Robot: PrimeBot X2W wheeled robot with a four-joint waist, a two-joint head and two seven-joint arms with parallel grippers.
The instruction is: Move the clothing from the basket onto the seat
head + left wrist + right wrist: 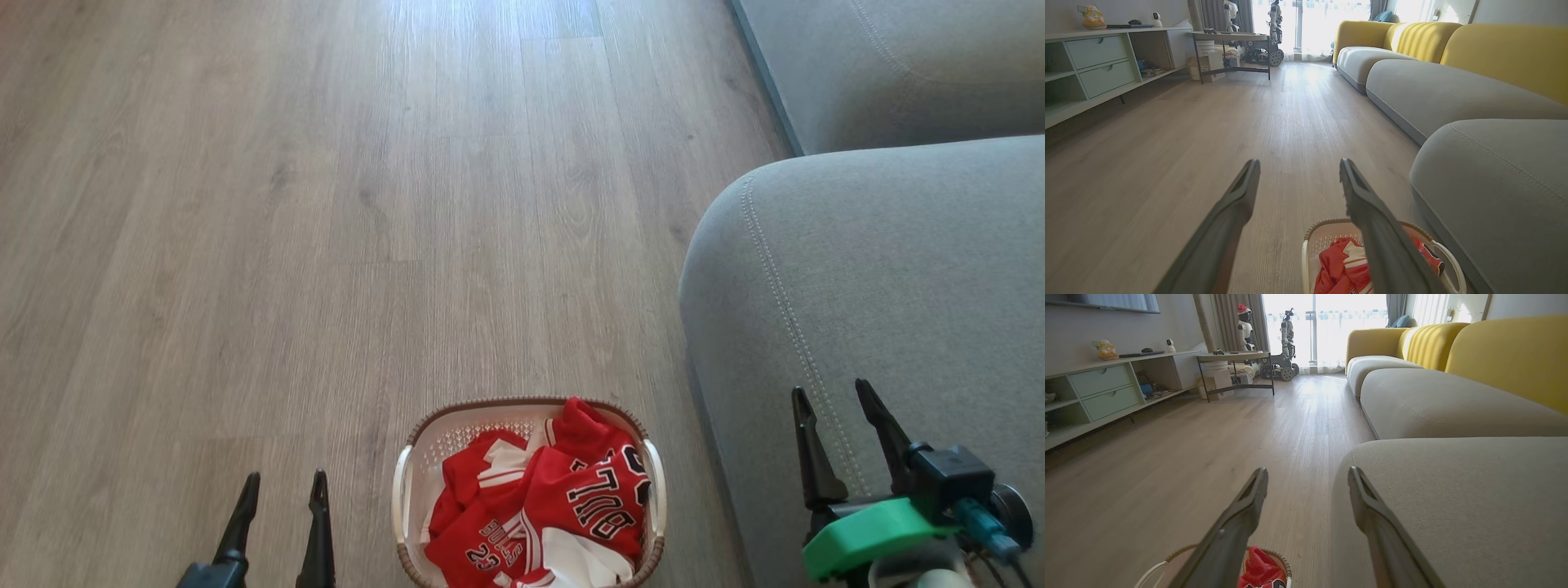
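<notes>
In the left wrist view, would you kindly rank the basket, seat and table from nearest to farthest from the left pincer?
1. The basket, low beside the left pincer.
2. The seat, to the right.
3. The table, far by the window.

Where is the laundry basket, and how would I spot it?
Start at the big grey sofa on the right and look down to the wooden floor beside its rounded corner. There stands a small oval white basket with a brown woven rim. Its heap of crumpled red shirts lettered BULLS and 23 sets it apart.
</notes>
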